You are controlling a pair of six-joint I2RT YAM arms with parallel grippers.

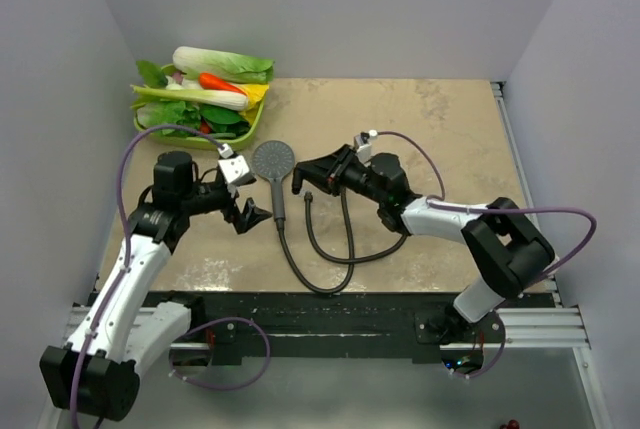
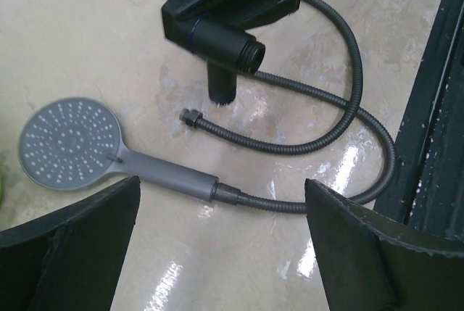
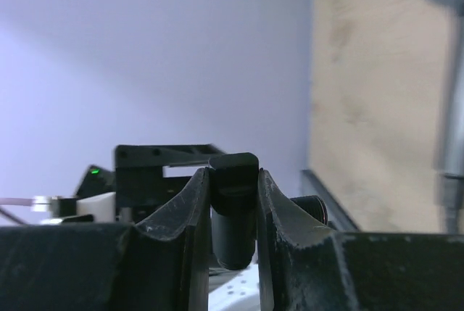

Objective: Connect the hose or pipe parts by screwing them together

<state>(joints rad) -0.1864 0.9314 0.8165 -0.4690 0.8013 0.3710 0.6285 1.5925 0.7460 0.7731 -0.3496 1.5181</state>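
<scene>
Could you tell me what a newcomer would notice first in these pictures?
The grey shower head lies mid-table, its hose running from the handle and looping toward the near edge. The right gripper pinches a black threaded fitting beside it; a green tray of vegetables sits in the far-left corner.

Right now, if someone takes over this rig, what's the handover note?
Left gripper: open, empty, beside the shower head handle.
Right gripper: shut on a black threaded fitting.
The shower head lies flat on the table; the hose looks joined to its handle, tightness unclear.
The free nut lies on the table near the fitting, unconnected.
To do: screw the free nut onto the fitting.
</scene>
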